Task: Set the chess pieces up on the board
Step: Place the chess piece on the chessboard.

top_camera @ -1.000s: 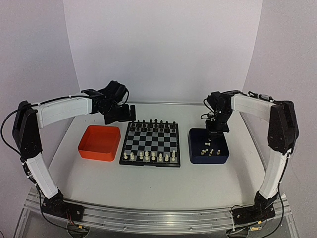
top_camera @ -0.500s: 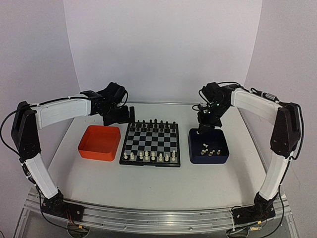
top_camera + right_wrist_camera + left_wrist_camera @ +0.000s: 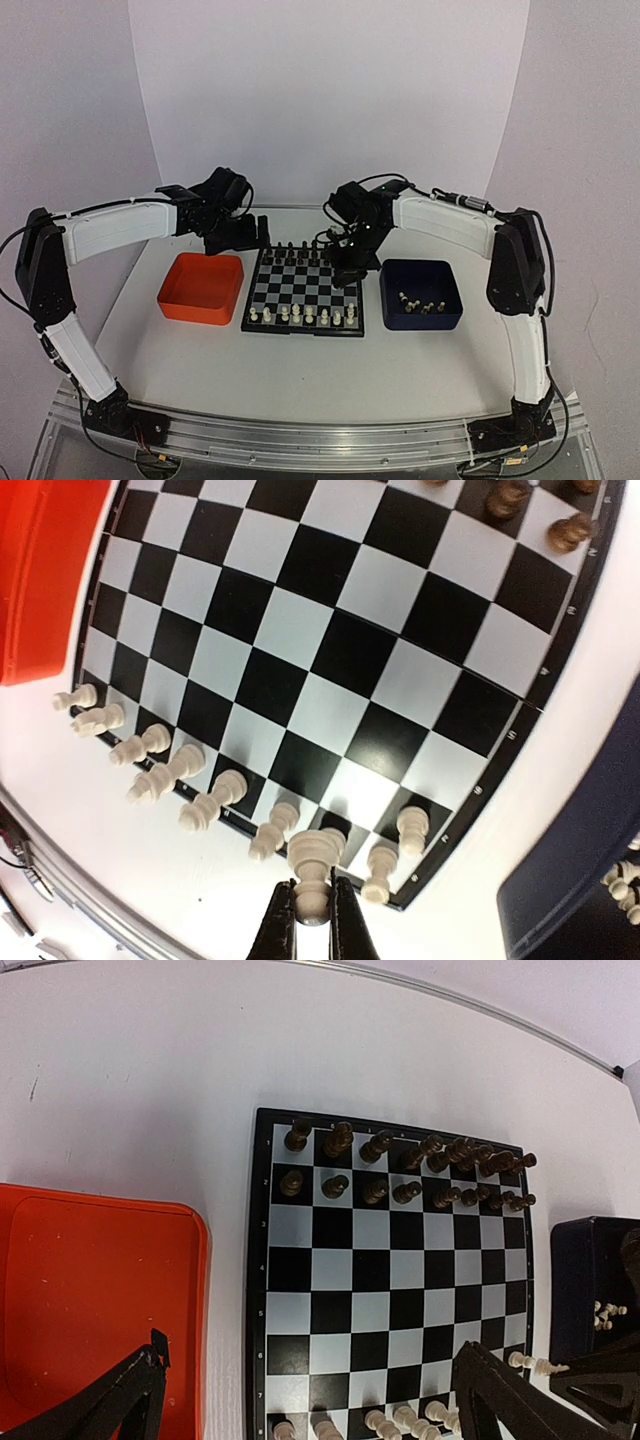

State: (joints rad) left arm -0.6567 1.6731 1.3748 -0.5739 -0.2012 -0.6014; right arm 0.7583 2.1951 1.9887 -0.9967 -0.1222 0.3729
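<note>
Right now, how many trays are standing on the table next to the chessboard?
2. The orange tray lies left of the board and looks empty. The dark blue tray lies right of it and holds white chess pieces. No tray seems hidden.

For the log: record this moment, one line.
right end effector: shut on white chess piece, over chessboard | left end effector: open, empty

Middle rows of the board (image 3: 300,285) lie open; black pieces (image 3: 300,251) crowd its upper edge, white pieces (image 3: 300,317) its lower edge; orange tray (image 3: 195,311) flanks left, blue tray (image 3: 422,321) right.
</note>
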